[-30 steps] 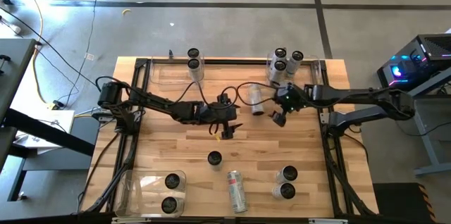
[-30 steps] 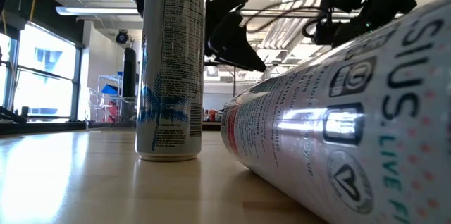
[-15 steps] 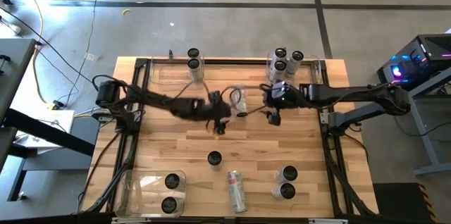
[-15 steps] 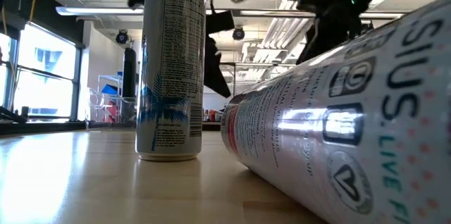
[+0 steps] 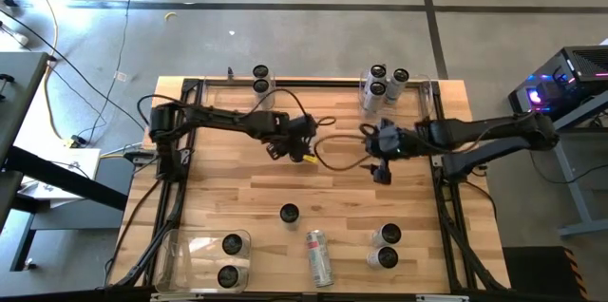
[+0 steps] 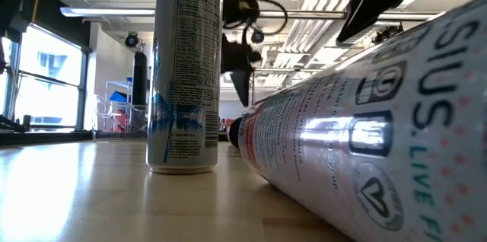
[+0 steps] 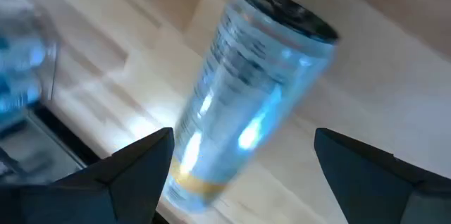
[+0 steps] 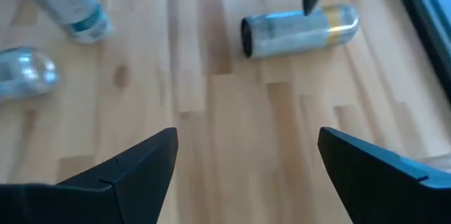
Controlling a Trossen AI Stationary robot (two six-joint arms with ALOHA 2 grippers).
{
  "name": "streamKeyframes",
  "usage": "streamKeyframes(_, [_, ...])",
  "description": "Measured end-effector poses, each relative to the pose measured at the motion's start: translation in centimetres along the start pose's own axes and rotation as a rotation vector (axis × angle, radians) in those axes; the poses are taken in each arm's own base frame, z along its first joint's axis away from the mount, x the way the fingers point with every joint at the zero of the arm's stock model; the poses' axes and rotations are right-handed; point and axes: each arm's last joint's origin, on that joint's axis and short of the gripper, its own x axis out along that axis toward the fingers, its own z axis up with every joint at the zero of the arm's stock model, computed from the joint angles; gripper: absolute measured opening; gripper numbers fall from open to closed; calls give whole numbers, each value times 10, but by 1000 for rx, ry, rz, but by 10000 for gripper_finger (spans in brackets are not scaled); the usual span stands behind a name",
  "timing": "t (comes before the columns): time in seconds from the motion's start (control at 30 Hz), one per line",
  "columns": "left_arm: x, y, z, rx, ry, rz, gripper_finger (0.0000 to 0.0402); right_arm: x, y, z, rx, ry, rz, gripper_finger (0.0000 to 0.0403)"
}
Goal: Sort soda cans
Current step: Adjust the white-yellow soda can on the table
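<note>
Cans are scattered over your worktop (image 5: 237,188), and one lies on its side right at the left pincer (image 5: 291,147), in the middle of the far half. Your left wrist view shows that tipped can (image 7: 246,90) lying between the two spread fingers (image 7: 134,171), not pinched. Your right pincer (image 5: 378,155) is close by to the right, also spread wide and holding nothing; its wrist view looks along the wood at the same tipped can, with the left fingers over it.

Your left arm reaches in low from the left edge, its wrist bent toward the centre. Your right arm stretches in level from the right edge.

Two cans (image 5: 260,80) stand at the far edge on the left and three more (image 5: 382,85) at the far right. An upright can (image 5: 289,214) stands alone in the near half, with a lying can (image 5: 317,255) just beside it. Two cans stand in a clear bin (image 5: 180,250) at the near left corner, and two more (image 5: 385,246) stand at the near right.
</note>
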Motion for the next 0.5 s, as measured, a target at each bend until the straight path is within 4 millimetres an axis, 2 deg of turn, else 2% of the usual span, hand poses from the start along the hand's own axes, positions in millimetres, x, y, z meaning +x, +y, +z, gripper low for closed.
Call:
streamKeyframes(0.2, [47,-12,4,131,112,-67,337,-8,30,-8,-10,4,-1,338])
streamKeyframes(0.33, [60,-14,9,136,117,-79,326,-14,45,-13,-21,-19,-33,338])
streamKeyframes(0.5, [61,-14,11,62,99,-116,289,-19,56,-16,-36,-56,-67,338])
